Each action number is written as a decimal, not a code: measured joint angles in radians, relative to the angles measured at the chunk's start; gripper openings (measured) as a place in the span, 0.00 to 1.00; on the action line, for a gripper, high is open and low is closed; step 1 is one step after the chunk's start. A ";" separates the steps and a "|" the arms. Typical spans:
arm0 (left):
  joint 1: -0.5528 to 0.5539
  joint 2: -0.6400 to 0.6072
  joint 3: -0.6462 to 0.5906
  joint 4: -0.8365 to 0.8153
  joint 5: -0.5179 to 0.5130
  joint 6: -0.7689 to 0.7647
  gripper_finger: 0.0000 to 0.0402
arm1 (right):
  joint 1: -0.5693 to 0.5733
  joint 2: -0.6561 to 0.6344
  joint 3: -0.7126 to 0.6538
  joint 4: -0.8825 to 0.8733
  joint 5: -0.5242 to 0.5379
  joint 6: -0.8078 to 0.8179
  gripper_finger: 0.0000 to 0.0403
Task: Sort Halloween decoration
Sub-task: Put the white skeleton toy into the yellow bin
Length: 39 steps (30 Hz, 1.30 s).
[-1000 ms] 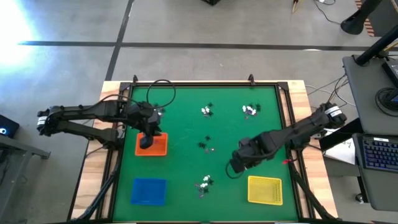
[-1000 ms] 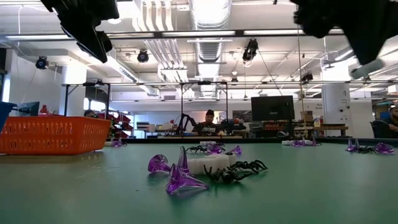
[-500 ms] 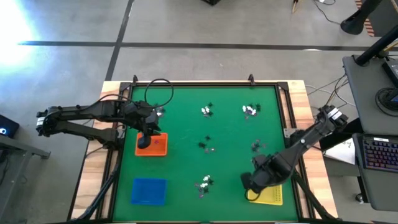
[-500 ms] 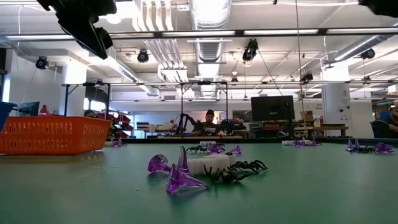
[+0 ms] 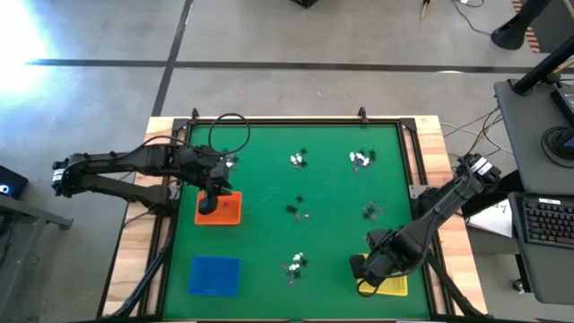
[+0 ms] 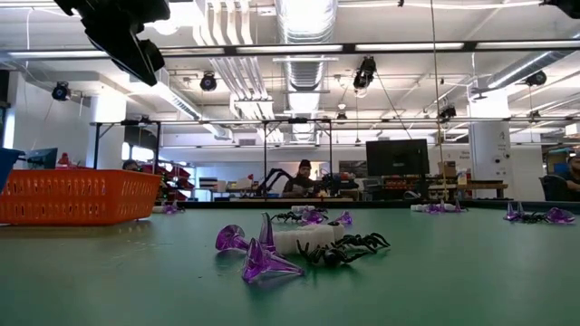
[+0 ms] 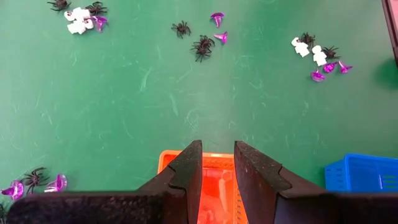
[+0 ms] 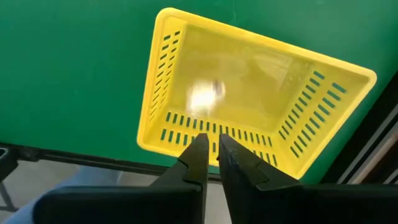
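Right gripper (image 8: 210,163) sits over the yellow tray (image 8: 323,124) at the near right corner of the green table (image 5: 260,170), fingers (image 8: 194,162) parted by only a sliver, nothing between them — and below, a pale blurred trinket (image 8: 205,96) shows inside the tray, whether dropping or already lying there I can't tell. Over on the left, the left gripper (image 7: 217,171) hangs above the orange tray (image 7: 214,193), its fingers a narrow gap apart with nothing visibly between them. By my reading this sort is in its early part: the Halloween decoration (image 5: 297,161) lies mostly loose on the mat, in small clusters at the far middle, the far right (image 5: 360,159), the centre (image 5: 298,211), right of centre (image 5: 370,212) and the near middle (image 5: 294,266). The blue tray (image 5: 215,274) at the near left shows nothing inside from above. So plenty is left — nearly every cluster has to be picked apart by kind. The right wrist view alone reveals what is in the yellow tray; the high view has that arm covering it. The left wrist view separates white ghosts (image 7: 77,19), black spiders (image 7: 203,46) and purple hats (image 7: 217,18), mere specks from overhead. The low view gives the near cluster up close, a purple hat (image 6: 263,261) beside a black spider (image 6: 349,249), with a person seated in the room beyond.
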 joint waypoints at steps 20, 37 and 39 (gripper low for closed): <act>0.000 0.008 0.000 0.105 0.006 -0.003 0.36 | -0.043 0.010 0.000 -0.022 0.256 -0.104 0.13; -0.098 0.200 0.000 0.325 0.114 -0.208 0.31 | -0.273 -0.014 -0.003 -0.273 0.327 -0.608 0.13; -0.120 0.230 0.000 0.325 0.114 -0.239 0.30 | -0.287 -0.024 -0.003 -0.310 0.334 -0.643 0.13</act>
